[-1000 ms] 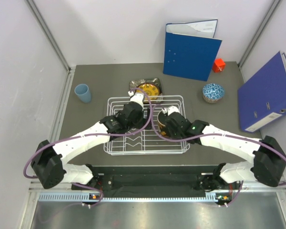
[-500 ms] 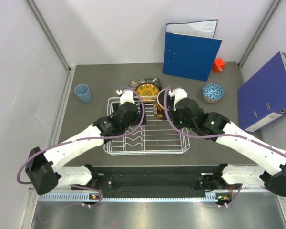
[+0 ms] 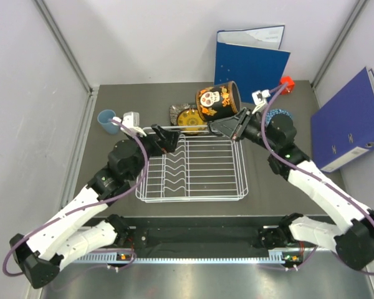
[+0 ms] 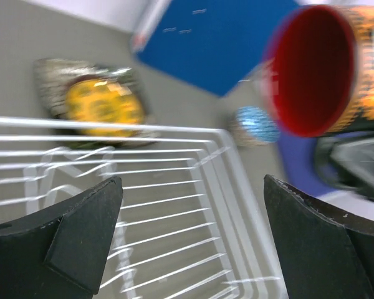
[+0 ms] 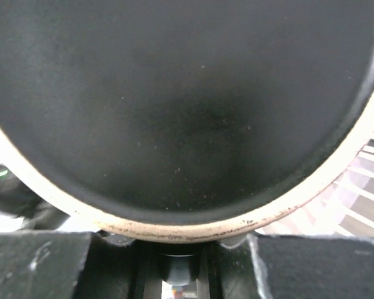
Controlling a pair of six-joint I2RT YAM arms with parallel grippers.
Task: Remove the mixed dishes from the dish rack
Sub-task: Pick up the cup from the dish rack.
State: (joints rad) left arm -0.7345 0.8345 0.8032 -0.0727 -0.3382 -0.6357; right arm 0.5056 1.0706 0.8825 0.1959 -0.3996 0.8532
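R gripper (image 3: 227, 123) clamped on dark brown mug (image 3: 217, 101), aloft over dish rack (image 3: 193, 197) far edge. Mug axis approx. horizontal, mouth toward L gripper (image 3: 166, 139), which is wide, empty, at rack far-left corner. Worktop (image 3: 262, 193) right of rack is nearest R arm.

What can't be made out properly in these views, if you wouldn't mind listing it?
Right wrist view: the mug fills the frame with its underside, hiding nearly everything beyond.
Top view: the speckled bowl is mostly hidden behind the right arm.
Top view: the black plate is largely covered by the yellow dish and the mug.
Left wrist view: motion blur makes the dishes' patterns unreadable.
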